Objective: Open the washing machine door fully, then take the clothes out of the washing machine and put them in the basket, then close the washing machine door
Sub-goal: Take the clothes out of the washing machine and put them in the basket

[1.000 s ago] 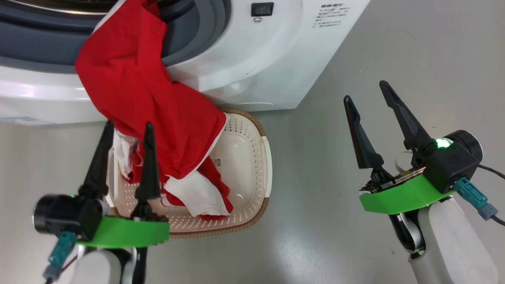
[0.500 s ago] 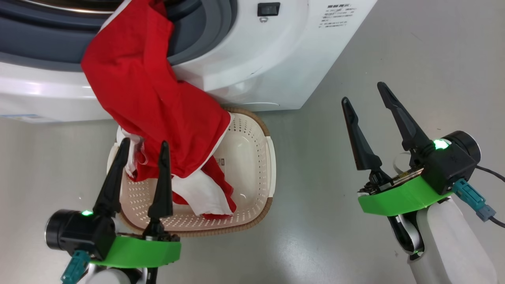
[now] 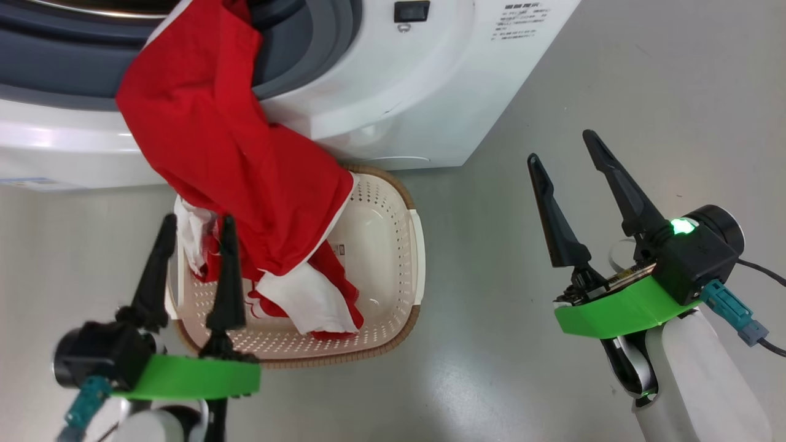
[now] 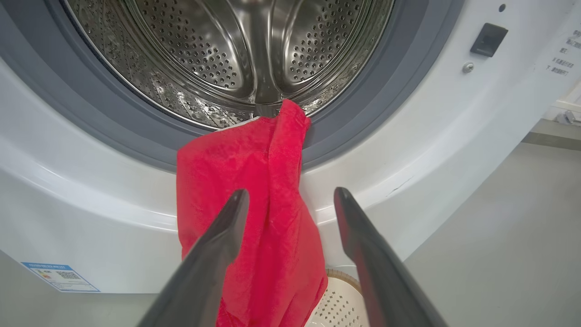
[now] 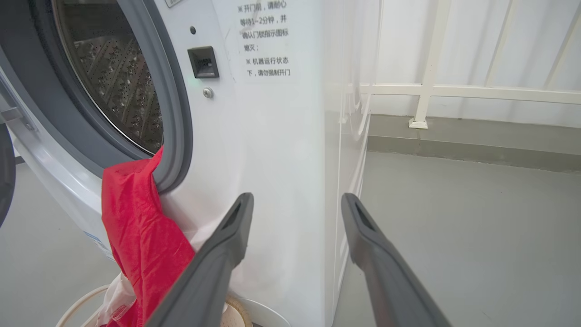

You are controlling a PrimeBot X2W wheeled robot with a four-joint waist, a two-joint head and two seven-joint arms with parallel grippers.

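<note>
Our left tool point(image 3: 198, 220) and right tool point(image 3: 559, 147) both gape, holding nothing. Beyond, the cream perforated plastic basket point(image 3: 417, 245) catches bright red-and-white fabric clothes point(image 3: 233, 153), hanging lengthwise down from the big white washing machine point(image 3: 393, 92) drum lip.

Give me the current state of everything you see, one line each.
washing machine: opening uncovered, drum bare inside.
clothes: hanging from the drum's lip down into the basket.
basket: upright on the floor, partly filled.
left gripper: open, empty, fingers above the basket.
right gripper: open, empty, above the floor.
</note>
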